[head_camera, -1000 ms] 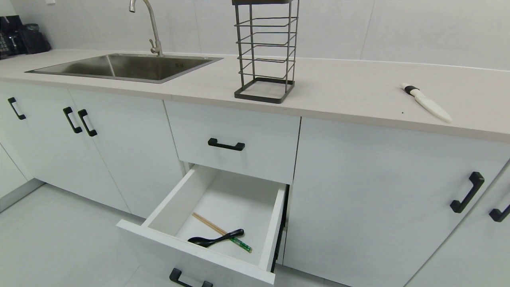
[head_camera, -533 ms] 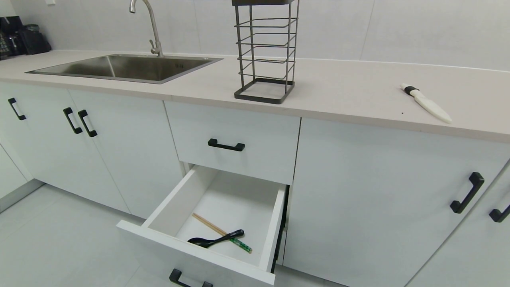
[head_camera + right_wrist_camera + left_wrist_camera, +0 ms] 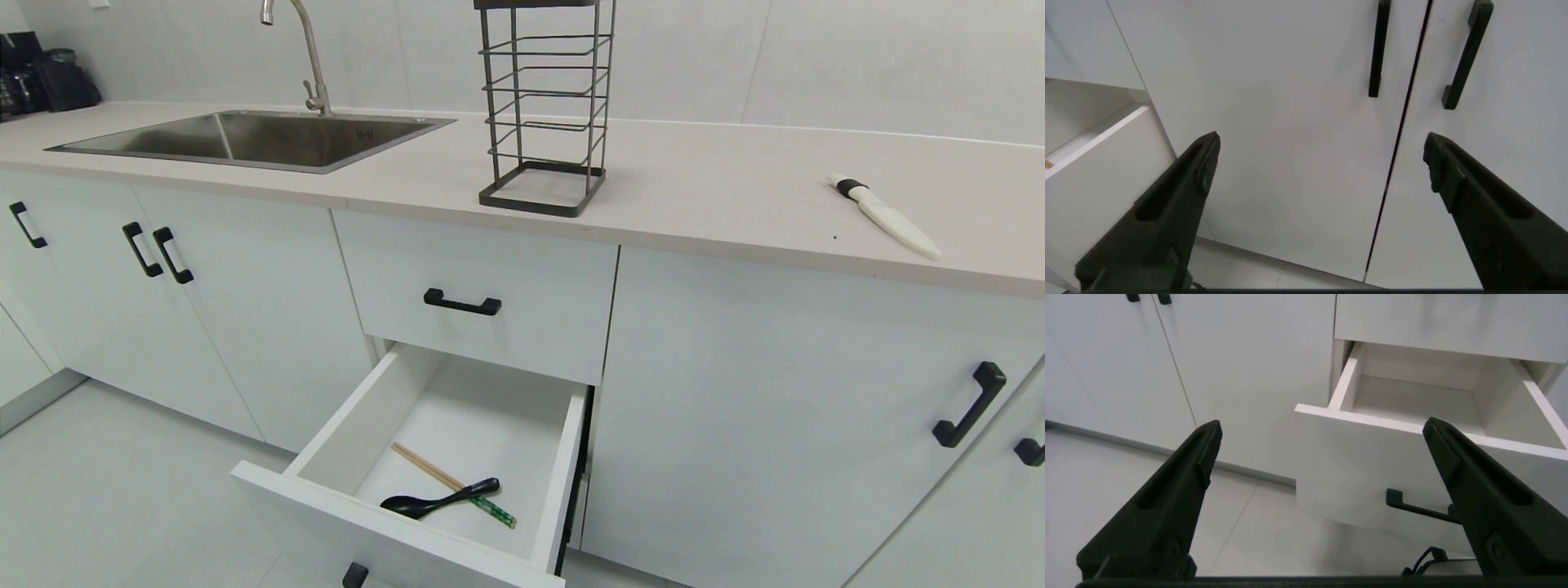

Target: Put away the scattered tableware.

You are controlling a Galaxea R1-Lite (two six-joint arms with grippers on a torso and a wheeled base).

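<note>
The lower drawer [image 3: 347,412] stands pulled out below the counter. Inside it a black spoon [image 3: 433,500] lies across a pair of wooden chopsticks [image 3: 424,465] near the front. A white knife with a black collar [image 3: 886,216] rests on the countertop at the far right. My left gripper [image 3: 1321,429] is open with nothing between its fingers, low in front of the drawer's front panel [image 3: 1372,474]. My right gripper [image 3: 1321,140] is open as well, facing the white cabinet doors beside the drawer's corner [image 3: 1094,143].
A dark wire rack [image 3: 531,200] stands on the counter above the drawers. A steel sink [image 3: 245,139] with a faucet [image 3: 310,49] is at the left. The upper drawer with its black handle [image 3: 461,304] is closed. Two black door handles [image 3: 1376,49] face the right gripper.
The head camera has shifted slightly, so the whole picture sits a little differently. The spoon, chopsticks and knife lie as before.
</note>
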